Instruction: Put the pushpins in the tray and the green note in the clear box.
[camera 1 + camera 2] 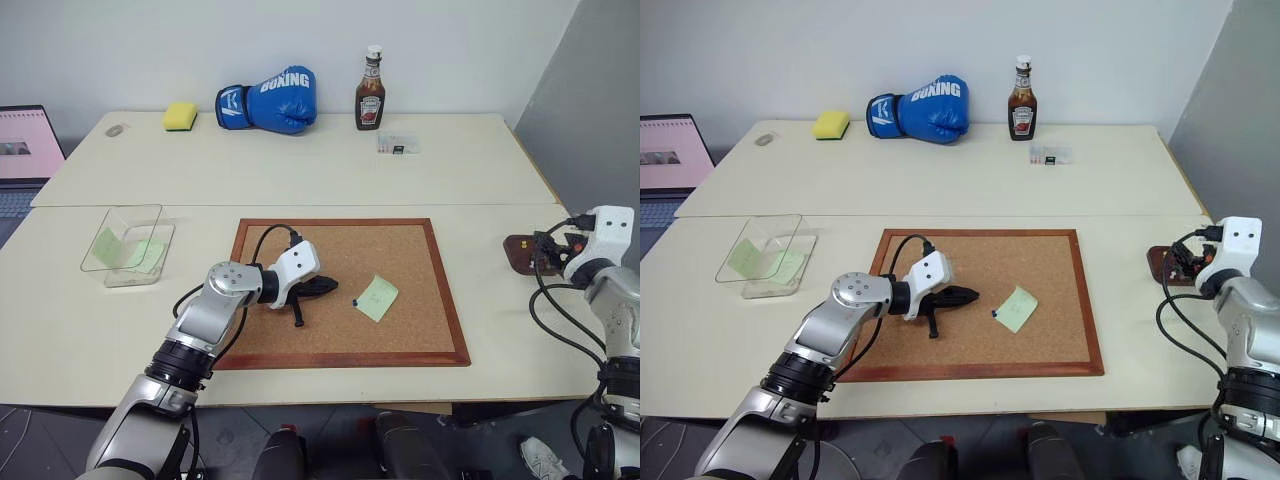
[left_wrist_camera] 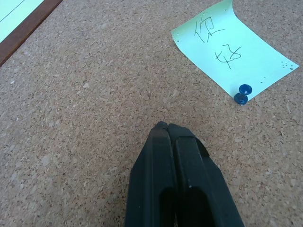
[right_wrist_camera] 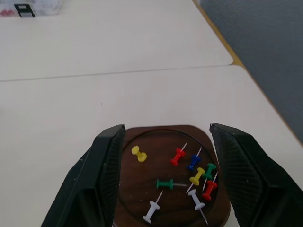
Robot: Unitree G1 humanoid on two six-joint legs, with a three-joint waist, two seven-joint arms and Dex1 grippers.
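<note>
Pale desk (image 1: 500,160): from the head, the corkboard (image 1: 400,350) is seen near the front edge, the green note (image 1: 377,298) pinned on it. From the left wrist, the left gripper (image 2: 163,126) is pressed together near a blue pushpin (image 2: 242,94). From the right wrist, the right gripper (image 3: 165,132) is spread over the tray (image 3: 142,175) of pushpins (image 3: 195,176).

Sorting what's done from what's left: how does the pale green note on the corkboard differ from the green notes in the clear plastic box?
The pale green square note lies flat on the corkboard, pinned at one corner by a blue pushpin; the green notes in the clear plastic box have no visible pin. The corkboard note shows handwriting; theirs, if any, is unreadable. All are the same pale green paper.
</note>
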